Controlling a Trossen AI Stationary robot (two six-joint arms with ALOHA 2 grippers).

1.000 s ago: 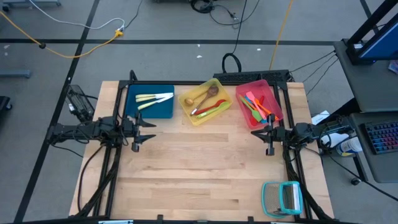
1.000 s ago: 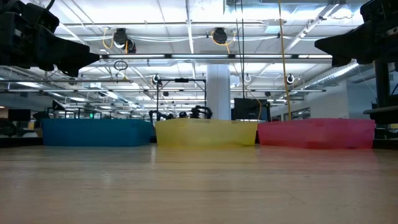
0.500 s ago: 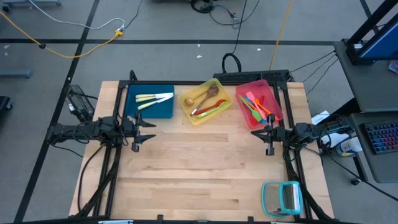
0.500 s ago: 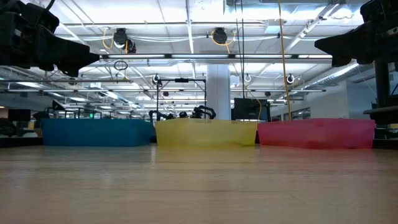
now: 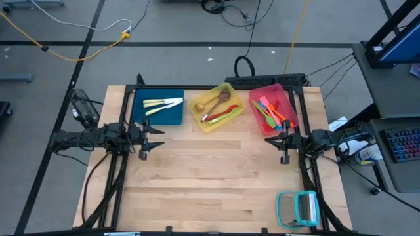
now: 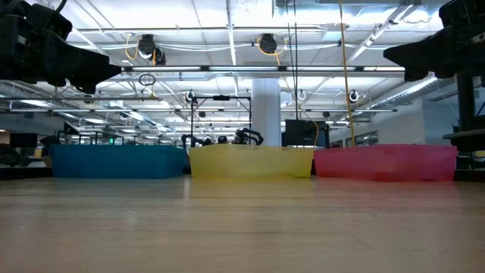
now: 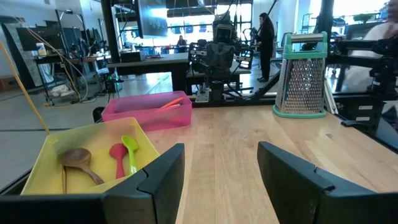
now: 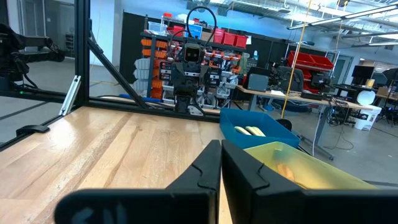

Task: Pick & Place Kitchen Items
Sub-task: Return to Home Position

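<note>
Inside blue tray (image 5: 170,117): cutlery (image 5: 162,103); yellow tray (image 5: 209,126): spoons (image 5: 220,99); pink tray (image 5: 275,92): spatulas (image 5: 270,113); L fingers (image 7: 158,180) apart, R fingers (image 8: 202,174) clenched.

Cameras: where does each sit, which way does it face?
High: overhead, straight down on table; left arm, left tool, right arm, right tool.
Low: table height, level toward blue tray, yellow tray, pink tray; arms at top corners.
Left wrist: past open left tool toward yellow tray, pink tray, teal grater.
Right wrist: past shut right tool toward blue tray, yellow tray.
Shared: yellow tray in all four.
</note>
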